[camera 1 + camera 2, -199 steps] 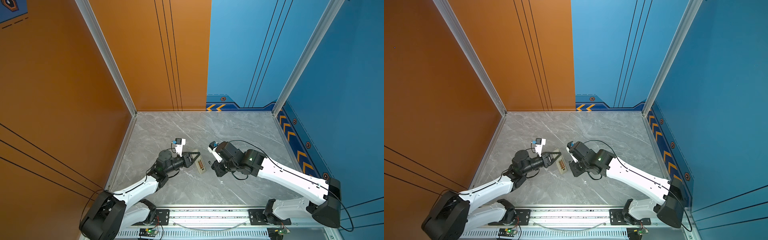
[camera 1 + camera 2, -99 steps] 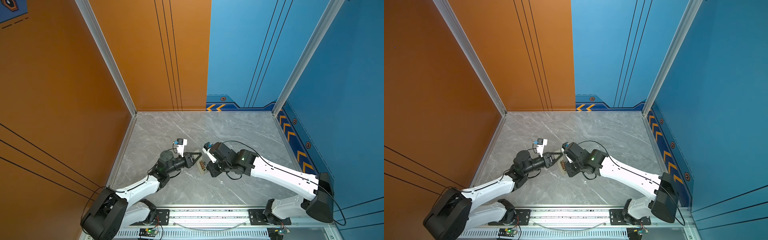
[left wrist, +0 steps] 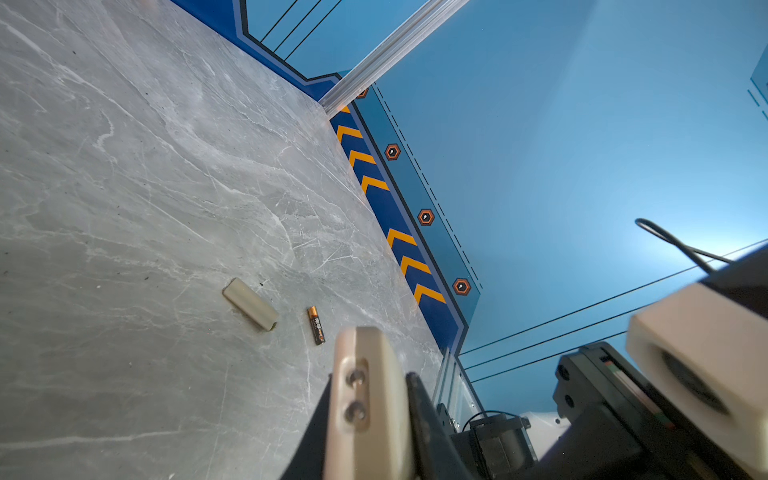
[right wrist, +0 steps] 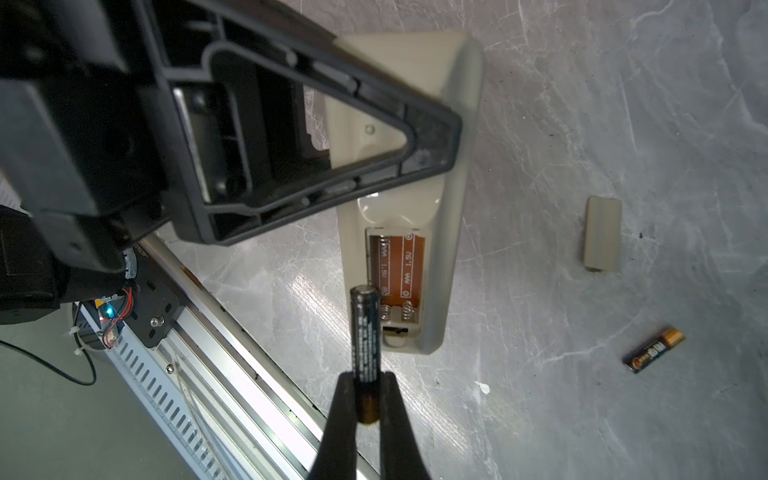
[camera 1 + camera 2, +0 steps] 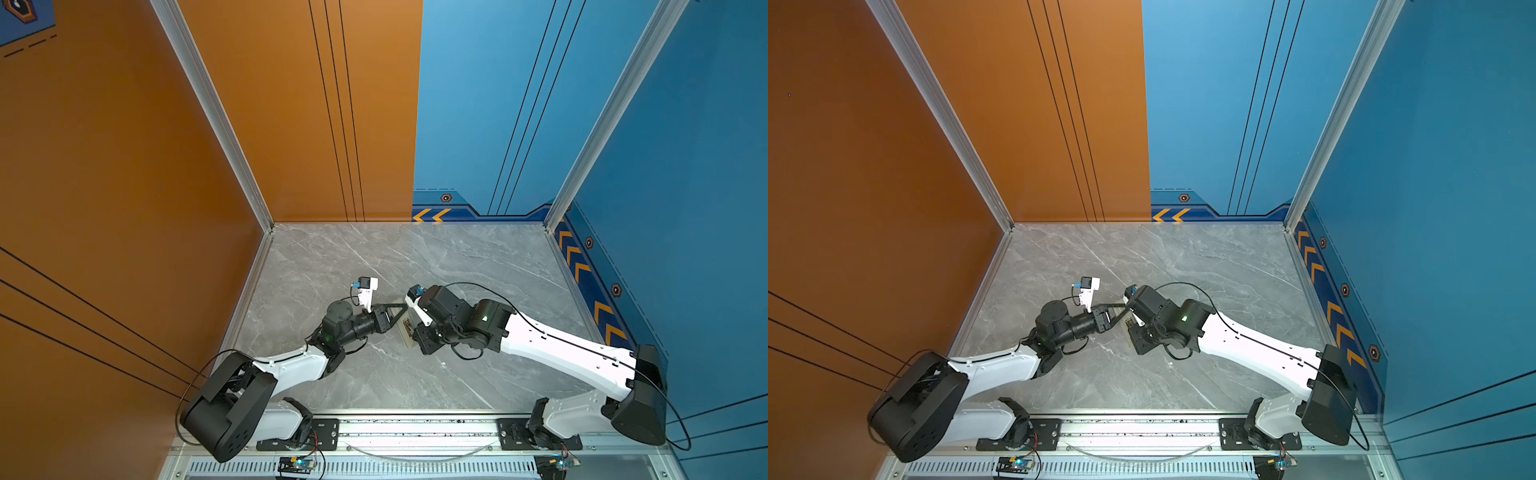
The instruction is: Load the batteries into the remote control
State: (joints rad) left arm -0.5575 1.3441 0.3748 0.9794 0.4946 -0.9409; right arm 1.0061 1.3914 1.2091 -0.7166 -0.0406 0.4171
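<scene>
In both top views the remote control (image 5: 404, 331) (image 5: 1125, 328) is hanging in the lower centre of the frame, above the grey marble tabletop (image 5: 374, 257), wedged between the 2 arms. The left gripper (image 5: 395, 311) is clamping the remote's end that is farthest from the battery bay, with 1 black finger (image 4: 432, 141) pressing across its back. In the left wrist view the cream end face is sitting tightly between both fingers.

The remote is being held back-up, and its open battery bay (image 4: 397, 274) is showing 2 empty slots with springs.

The right gripper (image 4: 365, 409) is pinching 1 battery (image 4: 365, 328) by its copper end and pointing the black end at the spring end of the bay. Whether the tip is touching the remote cannot be told.

The 2nd battery (image 4: 654, 349) is lying flat on the tabletop, well apart from the remote. The cream battery cover (image 4: 602, 235) is lying near that battery, between it and the remote.
</scene>
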